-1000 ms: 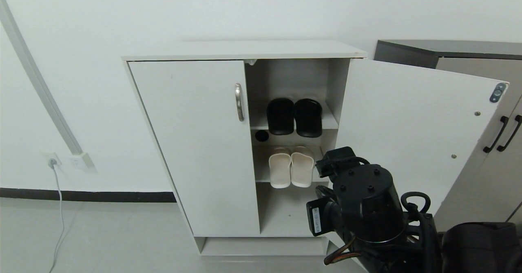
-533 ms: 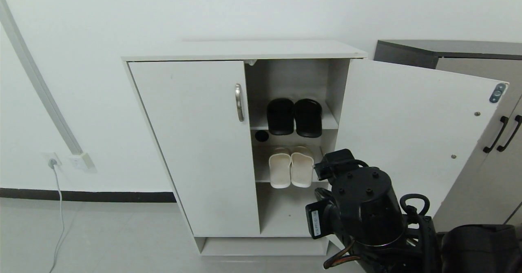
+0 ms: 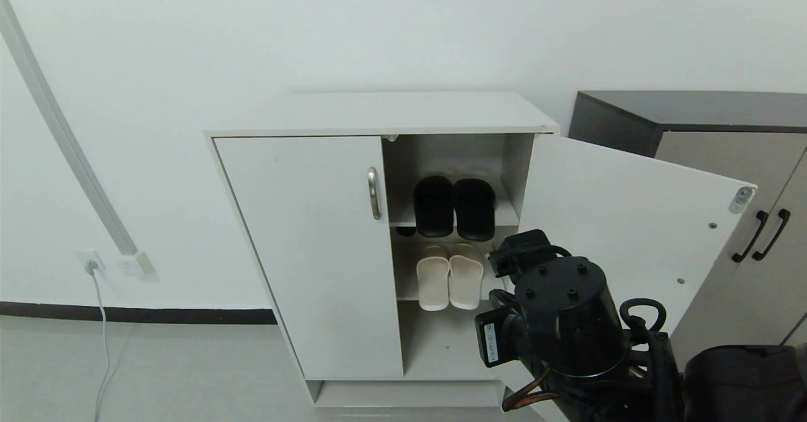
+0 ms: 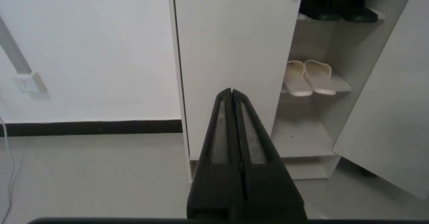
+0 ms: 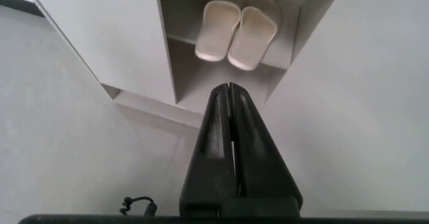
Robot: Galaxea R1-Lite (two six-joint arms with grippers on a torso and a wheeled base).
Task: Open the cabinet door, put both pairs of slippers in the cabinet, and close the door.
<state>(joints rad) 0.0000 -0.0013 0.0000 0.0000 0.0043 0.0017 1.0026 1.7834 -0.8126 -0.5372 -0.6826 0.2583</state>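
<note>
The white cabinet (image 3: 378,116) stands against the wall, its left door (image 3: 315,252) closed and its right door (image 3: 630,233) swung wide open. A black pair of slippers (image 3: 454,207) lies on the upper shelf, and a white pair of slippers (image 3: 449,275) on the shelf below. My right arm (image 3: 555,308) is in front of the open side, low, near the white pair. The right gripper (image 5: 230,88) is shut and empty, pointing at the white slippers (image 5: 238,26) from a distance. The left gripper (image 4: 231,93) is shut and empty, facing the closed door (image 4: 234,36).
A grey cabinet with black handles (image 3: 756,236) stands just right of the open door. A wall socket with a cable (image 3: 93,264) and a slanted wall duct (image 3: 63,138) are at the left. Bare grey floor (image 3: 157,371) lies before the cabinet.
The whole head view has shifted, so the cabinet now sits lower and looks slightly smaller; the camera moved. Slippers and doors stay as they were. The right arm has hardly shifted.
</note>
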